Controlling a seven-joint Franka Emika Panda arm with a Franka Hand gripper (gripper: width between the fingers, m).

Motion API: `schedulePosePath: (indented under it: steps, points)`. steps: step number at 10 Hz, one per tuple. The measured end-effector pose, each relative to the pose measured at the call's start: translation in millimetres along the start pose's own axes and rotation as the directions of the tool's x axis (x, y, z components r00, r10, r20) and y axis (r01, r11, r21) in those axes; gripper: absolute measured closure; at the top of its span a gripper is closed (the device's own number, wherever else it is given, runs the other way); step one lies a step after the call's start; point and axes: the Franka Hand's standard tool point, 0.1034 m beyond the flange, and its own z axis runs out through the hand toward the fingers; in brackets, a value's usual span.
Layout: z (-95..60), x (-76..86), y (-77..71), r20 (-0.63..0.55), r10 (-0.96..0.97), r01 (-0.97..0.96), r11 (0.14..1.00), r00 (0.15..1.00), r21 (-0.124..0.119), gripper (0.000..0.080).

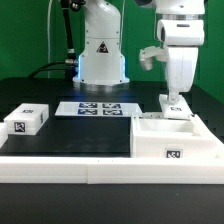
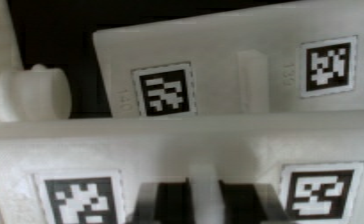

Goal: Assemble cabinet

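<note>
The cabinet [image 1: 170,140] is a large white box at the exterior view's right front, with a tag on its near wall. My gripper [image 1: 175,97] stands just behind it, down on a white tagged part [image 1: 175,105]. In the wrist view the gripper [image 2: 202,200] has its two dark fingers [image 2: 174,200] close together with a thin white strip of that part [image 2: 90,160] between them, and a tag on either side. Another white tagged face [image 2: 232,80] lies beyond it. A smaller white tagged block [image 1: 28,120] lies at the exterior view's left.
The marker board [image 1: 100,108] lies flat in front of the robot base [image 1: 102,60]. A long white border rail [image 1: 90,172] runs along the front of the table. A short white peg [image 2: 37,92] shows beside the tagged faces in the wrist view.
</note>
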Motion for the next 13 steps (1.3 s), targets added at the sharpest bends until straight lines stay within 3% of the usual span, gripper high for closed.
schedulePosePath:
  steps: [5,9,13]
  points:
    - [-8.4,-1.8,15.3,0.007,0.014,-0.014,1.0,1.0,0.001,0.0729]
    - [-5.3,-2.3,13.1,0.008,0.014,-0.014,1.0,1.0,0.008,0.0729]
    - [-3.1,-5.8,20.1,0.003,0.02,-0.02,1.0,1.0,0.007,0.0729]
